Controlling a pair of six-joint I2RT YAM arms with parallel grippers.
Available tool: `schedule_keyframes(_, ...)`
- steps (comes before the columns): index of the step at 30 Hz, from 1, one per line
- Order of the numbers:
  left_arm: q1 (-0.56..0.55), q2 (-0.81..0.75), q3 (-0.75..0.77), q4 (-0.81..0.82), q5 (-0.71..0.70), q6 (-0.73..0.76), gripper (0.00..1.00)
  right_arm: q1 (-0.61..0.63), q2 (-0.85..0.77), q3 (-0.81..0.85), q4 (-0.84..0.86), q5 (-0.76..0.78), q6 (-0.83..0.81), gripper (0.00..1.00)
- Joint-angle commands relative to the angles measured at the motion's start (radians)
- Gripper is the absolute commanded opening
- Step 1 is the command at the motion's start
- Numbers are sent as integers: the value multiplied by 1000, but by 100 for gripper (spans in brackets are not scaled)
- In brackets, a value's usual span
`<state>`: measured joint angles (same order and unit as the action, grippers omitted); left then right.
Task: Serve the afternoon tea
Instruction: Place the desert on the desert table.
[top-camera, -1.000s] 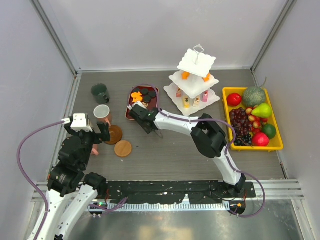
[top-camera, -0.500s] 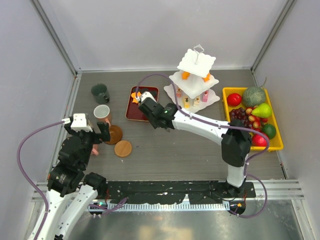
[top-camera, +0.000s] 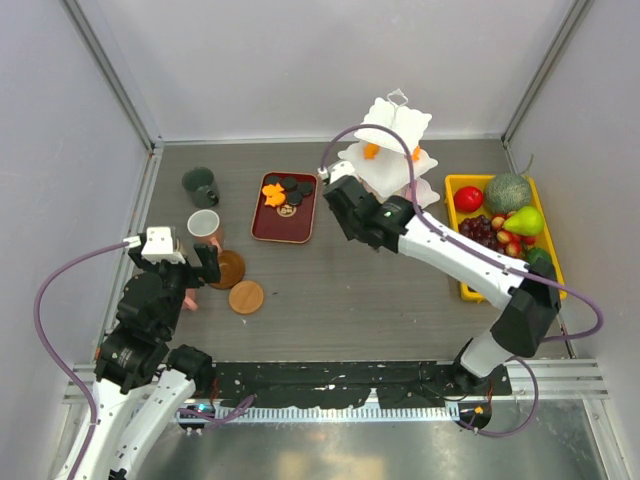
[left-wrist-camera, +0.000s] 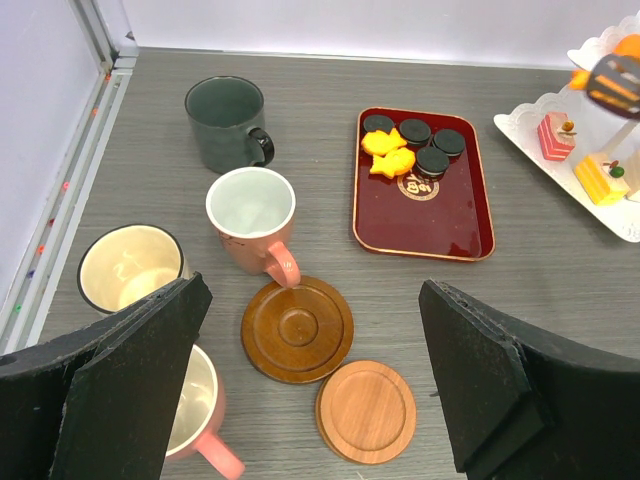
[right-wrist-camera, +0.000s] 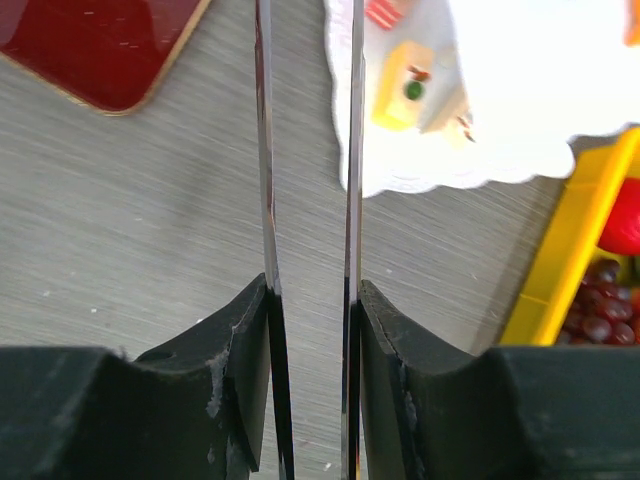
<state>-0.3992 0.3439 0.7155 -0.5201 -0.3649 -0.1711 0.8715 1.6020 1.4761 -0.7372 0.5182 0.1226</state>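
The white three-tier stand (top-camera: 392, 150) stands at the back right with orange sweets on a tier and pink-yellow sweets (left-wrist-camera: 600, 178) on its lowest tier. My right gripper (top-camera: 345, 200) is shut on the metal tongs (right-wrist-camera: 352, 150), just left of the stand; what the tong tips hold is not clear. Orange sweets (top-camera: 271, 192) and black round sweets (top-camera: 297, 186) lie on the dark red tray (top-camera: 285, 225). My left gripper (left-wrist-camera: 312, 300) is open above two brown coasters (left-wrist-camera: 297, 328), (left-wrist-camera: 366, 410). Dark green (left-wrist-camera: 225, 125), pink (left-wrist-camera: 252, 215), cream (left-wrist-camera: 130, 270) and another pink mug (left-wrist-camera: 195, 410) stand at the left.
A yellow tray (top-camera: 455, 185) of fruit sits at the right wall, close beside the stand. Grey walls and metal rails bound the table on the left, back and right. My right arm stretches across the middle of the table.
My right gripper has swung with the tongs from over the dark red tray rightward to the left side of the stand. The left arm has not moved.
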Motion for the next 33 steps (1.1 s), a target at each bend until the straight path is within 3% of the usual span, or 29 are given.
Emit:
schedule_keyframes(1,-3,-3,1,48,9,10,99,-74,-125,-49,24,46,-11,39)
schedule_keyframes(13,-3,-2,1,49,9,10,99,-241,-183,-158,94,-12,-43,40)
schedule_keyframes(29,-4,-2,1,49,7,10,99,-276,-102,-178,180,-84,-67,40)
schedule_keyframes(33,-3,0,2,49,11,10,99,-276,-106,-180,179,-78,-60,46)
